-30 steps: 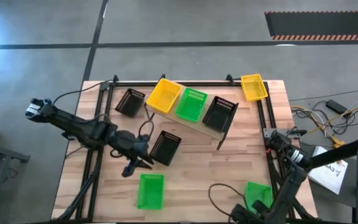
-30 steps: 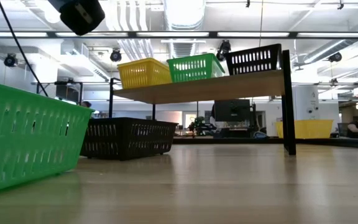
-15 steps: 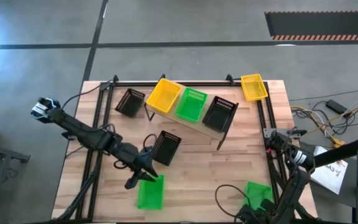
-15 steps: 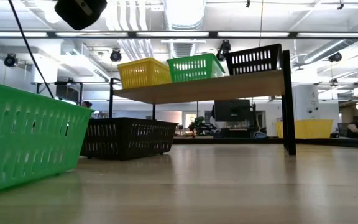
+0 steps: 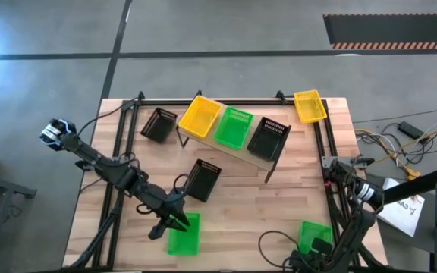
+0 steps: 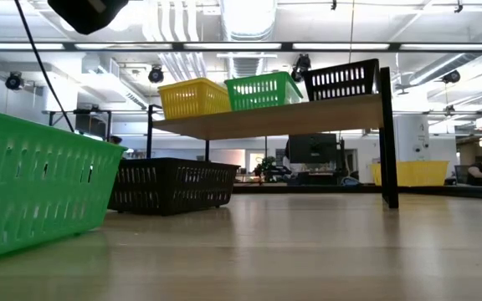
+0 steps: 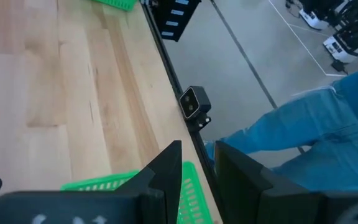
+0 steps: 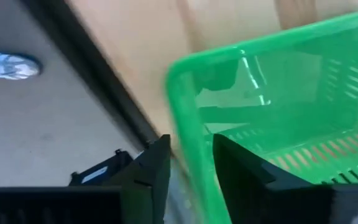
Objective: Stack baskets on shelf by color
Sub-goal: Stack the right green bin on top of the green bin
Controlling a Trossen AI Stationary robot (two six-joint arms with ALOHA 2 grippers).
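1. The left tool [image 5: 174,221] hangs over the top rim of a green basket [image 5: 183,233] lying at about 6 o'clock on the tabletop [image 5: 234,197]. The basket sits just toward 5 o'clock from the tool tip, with its long axis running roughly 12 to 6 o'clock. The left arm is plainly the nearer one to it.
2. In the left wrist view the left tool's fingers [image 7: 166,171] stand a narrow gap apart with nothing between them; the basket's rim [image 7: 185,190] shows just beyond the tips. My judgement is that a grasp calls for lowering one finger inside that near rim.
3. The right tool [image 8: 188,165] sits at the 4 o'clock corner of the tabletop, its fingers straddling the wall of a second green basket [image 5: 315,235]. Whether they press on that wall or merely flank it I cannot tell.
4. The shelf [image 5: 260,159] stands at about 12 o'clock and carries three baskets side by side: yellow [image 5: 199,117], green [image 5: 234,127] and black [image 5: 268,136]. Each appears to hold nothing.
5. Loose on the tabletop: a black basket [image 5: 202,180] at centre, just toward 1 o'clock from the left tool; another black one [image 5: 158,124] at 11 o'clock; a yellow one [image 5: 309,106] at 1 o'clock. All look empty.
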